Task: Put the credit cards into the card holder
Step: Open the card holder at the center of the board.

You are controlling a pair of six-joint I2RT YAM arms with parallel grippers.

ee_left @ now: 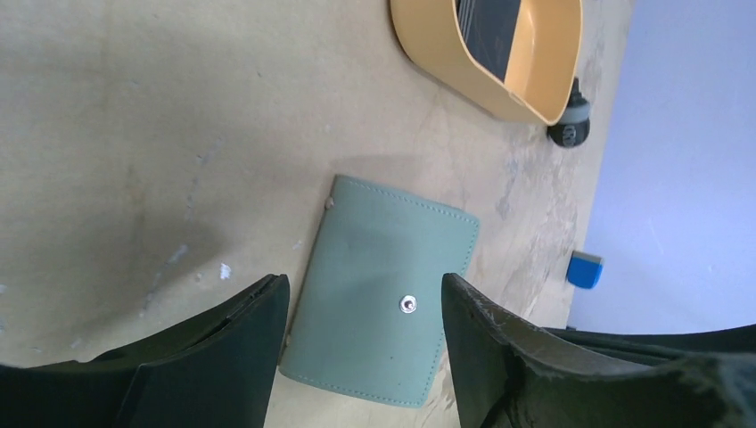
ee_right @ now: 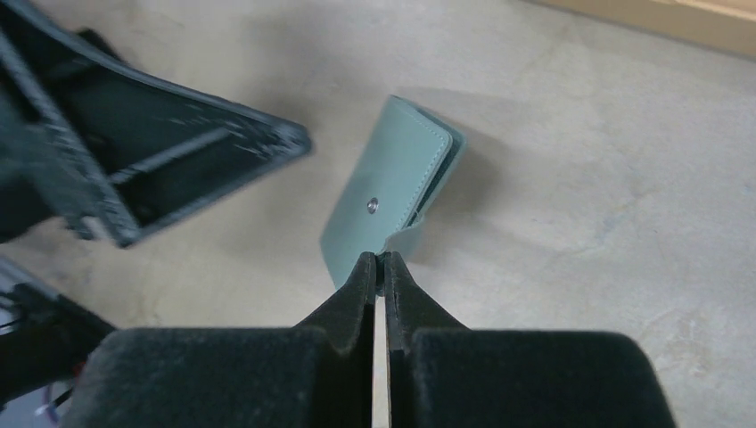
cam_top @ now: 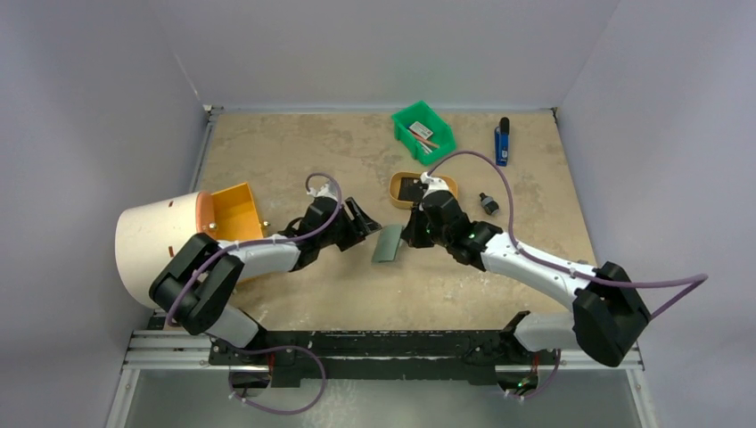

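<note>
At the middle of the desk (cam_top: 294,143) we find the card holder (cam_top: 388,242) held up off it by the right gripper with its snap button facing up. The left gripper (ee_left: 364,283) hangs to the left of it released, its jaws wide on either side and holding nothing. They leave the holder's near edge in view. The right gripper (ee_right: 379,260) is clenched, its tips pinching the edge of the holder's lower flap, though we cannot see how much of it they have. A black credit card (cam_top: 412,189) lies in the tan tray (cam_top: 452,187). The left wrist view cuts it off, and we cannot tell whether more cards lie beneath.
</note>
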